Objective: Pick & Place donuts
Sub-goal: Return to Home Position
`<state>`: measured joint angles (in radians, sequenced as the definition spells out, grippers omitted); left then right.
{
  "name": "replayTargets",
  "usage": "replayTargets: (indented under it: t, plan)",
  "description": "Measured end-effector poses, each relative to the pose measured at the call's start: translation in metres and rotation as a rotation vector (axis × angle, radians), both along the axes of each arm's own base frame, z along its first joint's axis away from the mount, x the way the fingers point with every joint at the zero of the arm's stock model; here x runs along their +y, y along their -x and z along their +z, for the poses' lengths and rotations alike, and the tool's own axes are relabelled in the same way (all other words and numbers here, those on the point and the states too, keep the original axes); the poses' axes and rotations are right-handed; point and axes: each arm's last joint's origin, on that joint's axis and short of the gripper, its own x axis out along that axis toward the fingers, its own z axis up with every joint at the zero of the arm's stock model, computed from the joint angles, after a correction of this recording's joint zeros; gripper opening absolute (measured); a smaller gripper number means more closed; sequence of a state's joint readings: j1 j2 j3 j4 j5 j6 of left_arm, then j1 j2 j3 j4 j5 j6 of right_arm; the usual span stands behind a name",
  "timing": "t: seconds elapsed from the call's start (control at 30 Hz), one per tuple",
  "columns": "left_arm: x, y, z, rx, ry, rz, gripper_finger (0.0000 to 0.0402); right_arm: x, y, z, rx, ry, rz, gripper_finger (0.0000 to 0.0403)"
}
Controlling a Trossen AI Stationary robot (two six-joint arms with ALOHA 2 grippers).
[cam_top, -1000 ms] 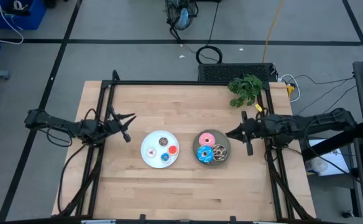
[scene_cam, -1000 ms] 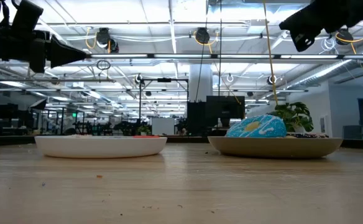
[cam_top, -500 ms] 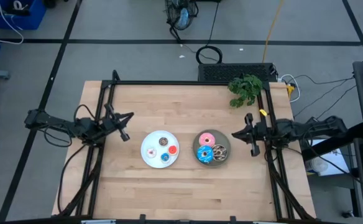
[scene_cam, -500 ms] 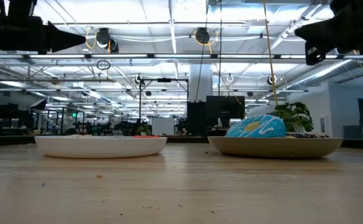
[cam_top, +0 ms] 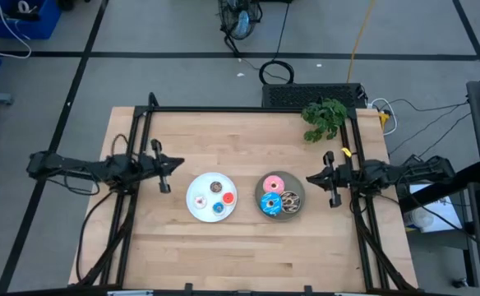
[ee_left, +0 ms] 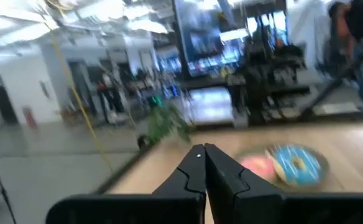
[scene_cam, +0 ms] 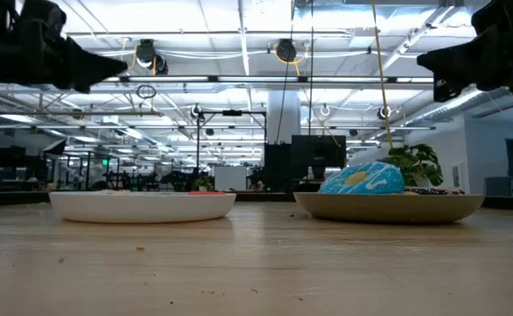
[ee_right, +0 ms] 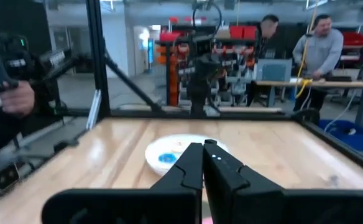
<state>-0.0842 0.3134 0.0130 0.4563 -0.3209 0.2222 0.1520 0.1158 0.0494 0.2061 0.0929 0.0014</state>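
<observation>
Four small donuts, brown (cam_top: 216,187), white (cam_top: 199,201), red (cam_top: 228,197) and blue (cam_top: 219,208), lie on a white plate (cam_top: 192,191) at mid-table. A pink donut (cam_top: 274,184), a blue sprinkled donut (cam_top: 270,203) and a chocolate sprinkled donut (cam_top: 290,200) lie on a grey plate (cam_top: 297,214) to its right. My left gripper (cam_top: 180,164) is shut and empty, raised left of the white plate; it also shows in the left wrist view (ee_left: 204,149). My right gripper (cam_top: 309,178) is shut and empty, raised right of the grey plate; it also shows in the right wrist view (ee_right: 203,146).
A green plant sprig (cam_top: 325,117) lies at the table's far right corner. Black frame rails (cam_top: 133,148) run along the left, right and far edges. People stand in the room beyond the table in the right wrist view (ee_right: 321,50).
My left gripper has swung toward the table's right, its fingers now level and pointing across the table. My right gripper has drawn back toward the table's right edge, away from the grey plate. The donuts and plates have stayed where they were.
</observation>
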Motion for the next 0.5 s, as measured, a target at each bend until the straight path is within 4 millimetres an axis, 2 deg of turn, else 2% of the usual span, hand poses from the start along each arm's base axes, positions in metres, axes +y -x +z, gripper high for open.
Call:
replayTargets:
  t: [0.27,0.5]
  plan:
    - [0.007,-0.004,-0.015,0.128,0.070,-0.015,0.0005,0.000,0.000,-0.005,0.045,0.048,-0.018,0.0001]
    - [0.011,-0.003,-0.012,0.104,0.041,0.103,0.0004,-0.004,-0.001,-0.005,0.041,0.019,-0.065,0.0001]
